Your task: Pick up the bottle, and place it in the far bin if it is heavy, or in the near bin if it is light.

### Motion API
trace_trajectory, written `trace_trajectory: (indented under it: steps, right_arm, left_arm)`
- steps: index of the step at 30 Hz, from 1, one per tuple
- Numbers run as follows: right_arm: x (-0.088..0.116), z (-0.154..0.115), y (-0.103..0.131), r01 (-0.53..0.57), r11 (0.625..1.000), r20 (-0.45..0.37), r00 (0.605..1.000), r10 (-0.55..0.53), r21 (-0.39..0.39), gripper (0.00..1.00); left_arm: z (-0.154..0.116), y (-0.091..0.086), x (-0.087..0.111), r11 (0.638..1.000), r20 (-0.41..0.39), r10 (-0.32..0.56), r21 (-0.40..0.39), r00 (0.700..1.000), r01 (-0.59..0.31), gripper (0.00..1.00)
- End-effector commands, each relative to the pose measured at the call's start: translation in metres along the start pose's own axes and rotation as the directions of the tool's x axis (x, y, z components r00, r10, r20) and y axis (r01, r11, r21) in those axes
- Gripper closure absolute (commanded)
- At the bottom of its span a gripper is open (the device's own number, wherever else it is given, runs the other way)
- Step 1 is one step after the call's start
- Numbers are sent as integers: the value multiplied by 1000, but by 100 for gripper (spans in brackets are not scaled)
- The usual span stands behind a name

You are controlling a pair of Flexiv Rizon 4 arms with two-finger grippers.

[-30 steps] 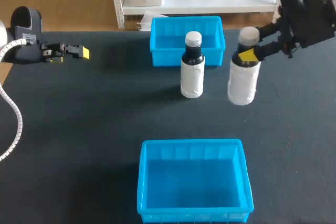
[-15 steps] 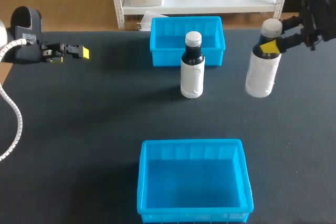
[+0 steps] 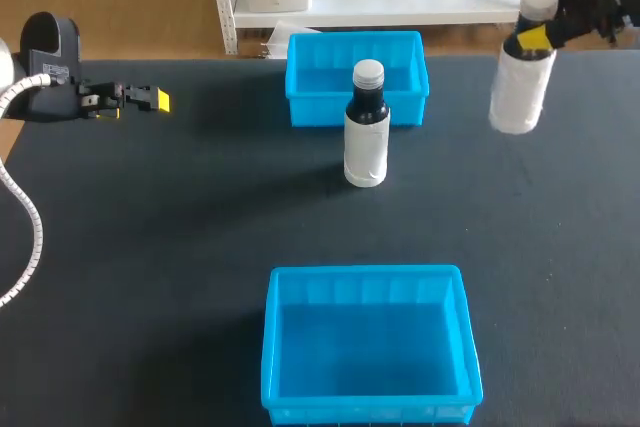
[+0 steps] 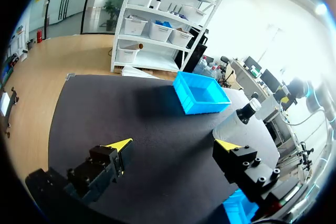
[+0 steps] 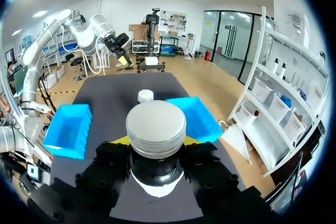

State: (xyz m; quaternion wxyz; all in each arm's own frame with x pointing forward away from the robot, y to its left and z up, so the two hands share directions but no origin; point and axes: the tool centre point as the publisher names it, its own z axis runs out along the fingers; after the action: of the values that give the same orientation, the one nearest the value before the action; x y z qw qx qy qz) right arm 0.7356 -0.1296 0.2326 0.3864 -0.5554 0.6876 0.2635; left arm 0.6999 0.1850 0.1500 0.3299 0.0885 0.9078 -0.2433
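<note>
pinching the bottle (image 3: 519, 87) by its neck with the right jaws, just under the cap. hanging it clear of the desk (image 3: 180, 247), out at the far right, a touch tilted, well apart from both bins. parked at the far left with the left jaws spread wide, nothing between them. looks like weighing it up before choosing: far bin (image 3: 315, 112) if heavy, near bin (image 3: 370, 409) if light. could slip right here, given only a neck grip and the whole body dangling below, more so if heavy. could tumble off the desk's edge too, being that far out. watch the second bottle (image 3: 366, 132), standing upright just in front of the far bin: risks clipping it and knocking it over if swept in low toward that bin. could also end in the wrong bin through a misjudged weight.
</note>
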Motion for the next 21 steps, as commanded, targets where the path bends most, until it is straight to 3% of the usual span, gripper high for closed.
trace_trajectory:
  steps: [1, 10, 21]
  right_arm:
    - [-12, 17, -38, 8, 999, -6, 1000, -9, -52, 100]
    - [-44, 47, -77, 67, 993, 12, 998, -66, -98, 100]
    - [-79, 103, -119, 152, 968, 54, 988, -144, -201, 100]
  left_arm:
    - [0, 0, 0, 1000, 0, 0, 0, 1000, 0, 0]
    - [0, 0, 0, 1000, 0, 0, 0, 1000, 0, 0]
    - [0, 0, 0, 1000, 0, 0, 0, 1000, 0, 0]
